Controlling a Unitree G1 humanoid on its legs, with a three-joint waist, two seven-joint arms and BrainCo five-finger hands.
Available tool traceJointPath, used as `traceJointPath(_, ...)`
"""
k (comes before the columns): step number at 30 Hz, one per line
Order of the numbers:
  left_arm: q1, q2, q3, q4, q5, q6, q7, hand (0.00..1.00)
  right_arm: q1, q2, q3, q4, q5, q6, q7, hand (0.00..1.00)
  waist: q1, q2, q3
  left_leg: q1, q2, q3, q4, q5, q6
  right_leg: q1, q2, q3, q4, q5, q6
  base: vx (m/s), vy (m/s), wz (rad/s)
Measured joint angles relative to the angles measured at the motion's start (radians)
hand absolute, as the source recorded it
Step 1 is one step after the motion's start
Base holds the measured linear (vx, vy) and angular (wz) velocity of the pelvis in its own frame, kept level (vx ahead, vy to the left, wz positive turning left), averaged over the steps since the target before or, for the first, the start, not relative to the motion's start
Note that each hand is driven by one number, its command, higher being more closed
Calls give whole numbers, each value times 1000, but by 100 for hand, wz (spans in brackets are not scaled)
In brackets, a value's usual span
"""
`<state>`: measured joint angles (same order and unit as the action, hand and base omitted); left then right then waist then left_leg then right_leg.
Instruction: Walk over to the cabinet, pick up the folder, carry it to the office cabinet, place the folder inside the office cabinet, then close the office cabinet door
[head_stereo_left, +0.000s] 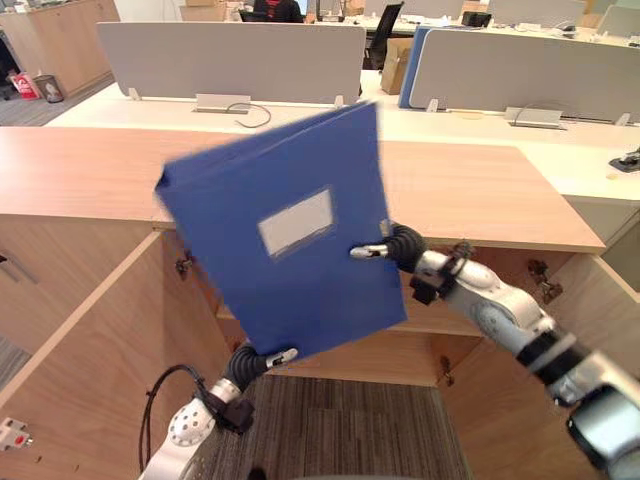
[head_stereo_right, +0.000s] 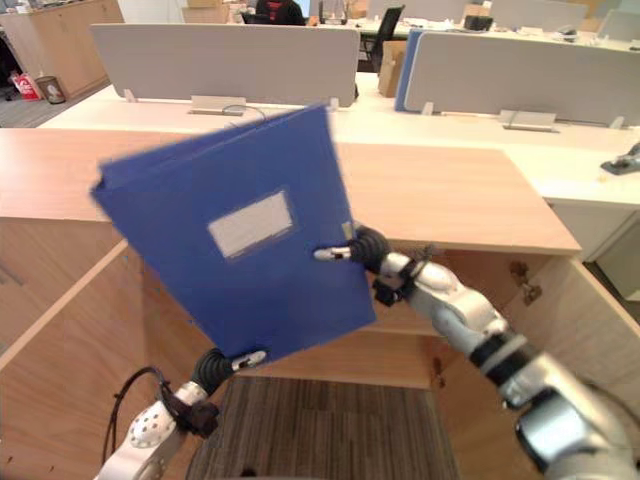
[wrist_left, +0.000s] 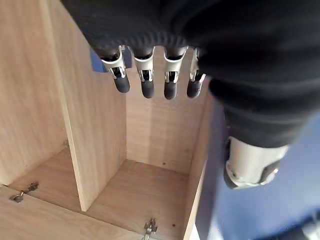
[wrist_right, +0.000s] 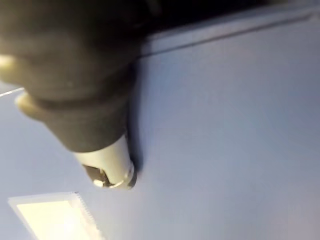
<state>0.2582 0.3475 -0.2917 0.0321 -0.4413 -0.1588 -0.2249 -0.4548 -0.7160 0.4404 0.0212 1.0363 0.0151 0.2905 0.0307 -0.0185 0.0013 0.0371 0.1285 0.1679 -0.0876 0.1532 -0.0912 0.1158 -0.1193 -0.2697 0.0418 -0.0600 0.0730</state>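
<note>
Right hand (head_stereo_left: 398, 245) gripped the folder (head_stereo_left: 320, 295) at its right edge: thumb pressed on the front face, fingers hidden behind. Left hand (head_stereo_left: 256, 363) was opening at the bottom edge, thumb tip over the front; contact of its fingers (wrist_left: 145, 86) with the back was hard to make out. Folder was flat, deep blue, with a pale rectangular label (head_stereo_left: 296, 221) mid-face. It was held tilted in the air before the wood counter (head_stereo_left: 80, 170), over the open office cabinet (wrist_left: 150, 130). Its upper-left corner was blurred and the label was unreadable. The folder blocked most of the cabinet interior; the left wrist view showed wood compartments split by an upright divider (wrist_left: 95, 145).
</note>
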Motion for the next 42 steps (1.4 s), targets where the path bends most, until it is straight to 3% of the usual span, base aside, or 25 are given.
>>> traceJointPath(3,50,-78,79,57,18,46,21,0,153,115,-266,-130,3,-24,-29,100,-24,4,-2,0,0,0,0,0,0,-2,0,2,1,0,0,-11,8,-1)
traceJointPath(6,104,-125,168,69,17,70,44,0,258,203,-447,-220,-23,-54,-77,100,-41,8,-5,0,0,6,-1,-1,-1,-7,-1,8,-1,-1,0,-33,25,-6)
traceJointPath(10,145,-204,270,78,18,93,78,0,366,354,-648,-306,-250,-92,-210,100,-46,19,-11,0,-1,17,-1,-3,-1,-15,-2,22,-7,1,-1,-15,28,-10)
traceJointPath(16,147,-261,317,221,14,110,95,0,383,460,-726,-345,-488,-103,-360,100,-54,27,-17,-5,-1,18,0,-6,-4,-15,-1,23,-21,11,6,0,4,-1)
traceJointPath(20,134,-264,340,422,-34,166,101,0,382,495,-723,-404,-650,-125,-433,100,-56,25,-16,-7,-2,17,0,-9,-5,-14,0,24,-27,17,8,38,21,-1)
traceJointPath(25,102,-251,367,702,-39,187,82,0,381,469,-647,-401,-683,-123,-385,100,-59,25,-16,-2,-1,18,0,-12,-7,-10,0,27,-34,17,8,-5,10,-2)
traceJointPath(28,79,-229,427,845,-13,184,70,0,378,372,-497,-399,-693,-122,-286,100,-60,18,-20,3,1,19,0,-16,-9,-7,1,31,-35,17,8,-7,16,-3)
traceJointPath(30,77,-221,467,916,57,178,79,0,364,305,-356,-388,-690,-120,-175,100,-59,13,-27,9,1,19,0,-16,-10,0,1,32,-37,17,8,0,0,0)
traceJointPath(35,70,-218,525,992,209,168,91,0,307,200,-172,-269,-664,-111,-38,100,-40,-7,-20,14,-3,16,-1,-24,-10,6,-2,32,-36,17,9,-8,14,0)
traceJointPath(38,62,-217,543,1015,212,167,90,0,271,143,-77,-214,-672,-110,14,100,-39,-5,-18,14,-8,15,-1,-29,-7,6,-7,32,-36,18,10,-3,38,0)
traceJointPath(42,43,-221,564,1040,218,169,91,0,221,109,71,-48,-783,-111,47,100,-38,-5,-11,14,-9,15,0,-29,-9,6,-8,32,-37,17,10,0,0,0)
